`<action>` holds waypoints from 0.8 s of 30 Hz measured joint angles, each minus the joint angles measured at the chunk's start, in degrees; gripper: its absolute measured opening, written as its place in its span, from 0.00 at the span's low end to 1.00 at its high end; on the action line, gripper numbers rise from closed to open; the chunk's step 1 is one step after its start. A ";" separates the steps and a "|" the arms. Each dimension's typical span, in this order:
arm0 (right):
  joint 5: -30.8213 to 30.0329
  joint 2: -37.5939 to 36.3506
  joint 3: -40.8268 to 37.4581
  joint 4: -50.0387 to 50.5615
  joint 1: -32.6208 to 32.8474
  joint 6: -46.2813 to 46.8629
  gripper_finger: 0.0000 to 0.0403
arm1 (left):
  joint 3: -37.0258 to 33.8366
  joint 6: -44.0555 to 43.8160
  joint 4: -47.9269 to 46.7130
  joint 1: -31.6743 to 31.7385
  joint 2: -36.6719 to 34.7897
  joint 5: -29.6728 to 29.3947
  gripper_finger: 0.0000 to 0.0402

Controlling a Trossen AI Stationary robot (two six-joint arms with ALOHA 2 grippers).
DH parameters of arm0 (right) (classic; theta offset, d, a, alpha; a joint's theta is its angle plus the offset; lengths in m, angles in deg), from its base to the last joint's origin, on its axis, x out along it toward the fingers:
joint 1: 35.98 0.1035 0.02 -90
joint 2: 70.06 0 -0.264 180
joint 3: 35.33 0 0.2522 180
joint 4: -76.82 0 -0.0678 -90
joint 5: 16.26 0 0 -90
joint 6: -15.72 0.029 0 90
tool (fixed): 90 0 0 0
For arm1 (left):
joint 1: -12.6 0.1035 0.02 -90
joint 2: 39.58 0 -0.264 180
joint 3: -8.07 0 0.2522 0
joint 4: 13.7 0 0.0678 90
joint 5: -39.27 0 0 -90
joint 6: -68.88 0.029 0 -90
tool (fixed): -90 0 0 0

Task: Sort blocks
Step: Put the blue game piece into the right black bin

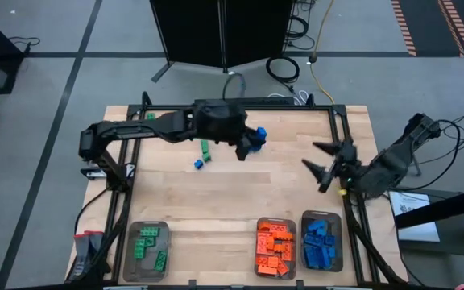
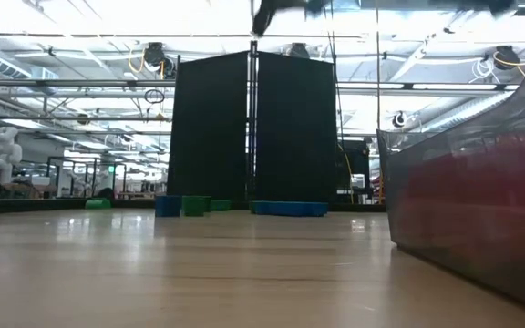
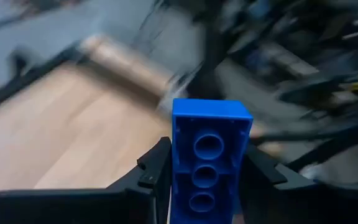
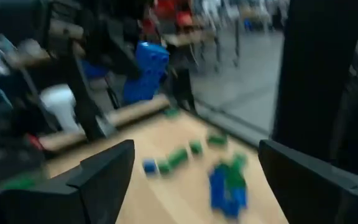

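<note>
My left gripper (image 1: 248, 143) hangs above the middle of the far half of the table, shut on a blue block (image 3: 210, 149). That block also shows in the right wrist view (image 4: 145, 71). A green block (image 1: 205, 149) and a small blue block (image 1: 198, 163) lie loose on the wood just left of it. A blue and green cluster (image 4: 229, 183) lies on the table nearby. My right gripper (image 1: 319, 159) stands open by the table's right edge with nothing between its fingers (image 4: 104, 174). My left gripper pinches the blue block by its two long sides (image 3: 176, 168) between the two fingers. The block's hollow underside faces the wrist camera, and its far end reaches past the fingertips. The fingers lie along the block, and it is lifted clear of the table.
Three clear trays stand along the near edge: one with green blocks (image 1: 147, 246) at the left, one with orange blocks (image 1: 276, 246) and one with blue blocks (image 1: 322, 242) at the right. A lone green block (image 1: 150, 117) lies at the far left. A black frame (image 1: 341, 129) borders the table.
</note>
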 joint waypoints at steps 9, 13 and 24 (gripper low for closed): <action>8.67 -5.08 0.13 -42.61 -2.02 -45.13 0.84 | 0.00 5.80 12.98 -3.08 -0.14 1.58 0.30; 9.50 -3.38 0.09 -46.64 -2.65 -54.88 0.84 | 0.00 7.44 13.97 -4.43 0.93 3.87 0.30; 16.70 3.65 0.28 -46.83 -7.68 -46.16 0.84 | 0.00 12.33 15.55 -6.61 3.74 4.04 0.30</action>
